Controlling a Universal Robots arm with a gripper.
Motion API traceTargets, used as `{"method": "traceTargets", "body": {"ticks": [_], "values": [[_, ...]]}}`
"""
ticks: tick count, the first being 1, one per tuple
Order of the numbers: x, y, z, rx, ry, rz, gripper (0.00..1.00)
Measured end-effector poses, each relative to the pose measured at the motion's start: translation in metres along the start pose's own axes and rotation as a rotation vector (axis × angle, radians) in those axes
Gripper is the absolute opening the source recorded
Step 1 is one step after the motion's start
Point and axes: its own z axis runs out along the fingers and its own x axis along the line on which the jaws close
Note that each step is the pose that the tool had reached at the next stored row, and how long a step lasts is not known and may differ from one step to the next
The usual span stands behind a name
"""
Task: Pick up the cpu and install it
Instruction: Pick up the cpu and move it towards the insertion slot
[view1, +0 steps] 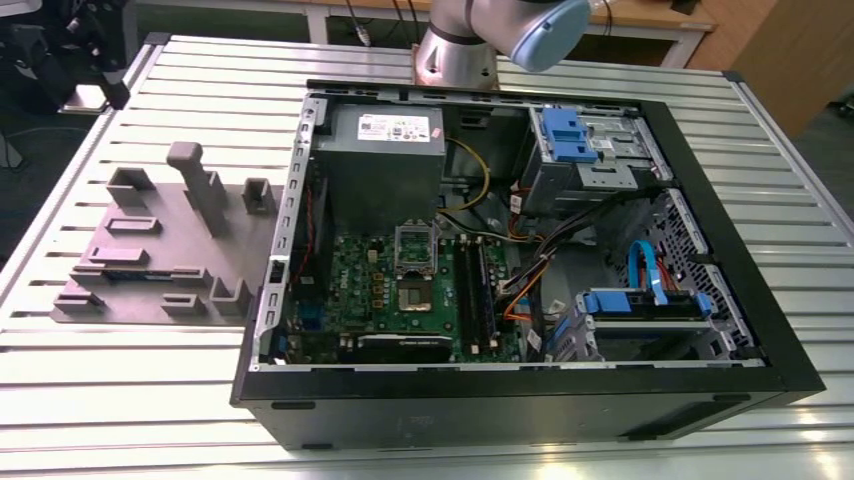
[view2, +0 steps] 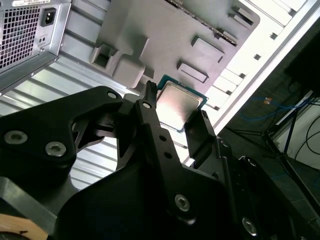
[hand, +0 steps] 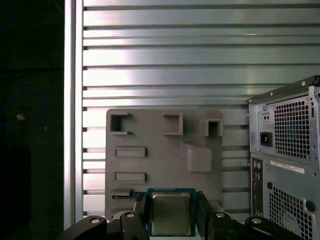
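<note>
Cpu (hand: 171, 214) is pinched by two opposite edges between the black fingers (hand: 202, 210) of the gripper (hand: 171, 220), its silver-grey metal top facing the camera in the first wrist view and a thin green rim showing around it. In the second wrist view the same cpu (view2: 180, 104) appears tilted, with one slim finger (view2: 150, 107) against one edge and the other finger against the opposite edge; the gripper (view2: 175, 120) is closed onto it.

Behind the chip in both wrist views lies a grey moulded holder plate (hand: 160, 135) with raised blocks and shallow rectangular pockets. The chip looks held up off this plate rather than resting in a pocket. The plate (view2: 165, 30) rests on a ribbed metal surface (hand: 165, 60).

Just beside the plate stands the back of a computer case (hand: 285, 150), with vent grilles and a power inlet.

In the exterior view the case (view1: 507, 400) lies open on the surface (view1: 134, 390), with the grey plate (view1: 147, 250) next to it on the exterior view's left. Inside are a green motherboard (view1: 360, 290) with a metal socket frame (view1: 416, 245) near its middle, a grey power-supply box (view1: 387, 130), blue drive brackets and bundled cables. The arm (view1: 461, 50) rises beyond the far edge of the case.
</note>
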Motion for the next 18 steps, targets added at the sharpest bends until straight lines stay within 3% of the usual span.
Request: {"method": "traceTargets", "body": {"ticks": [18], "values": [[-0.0172, 0.0005, 0.0000, 0.0001, 0.0000, 0.000, 0.47]]}}
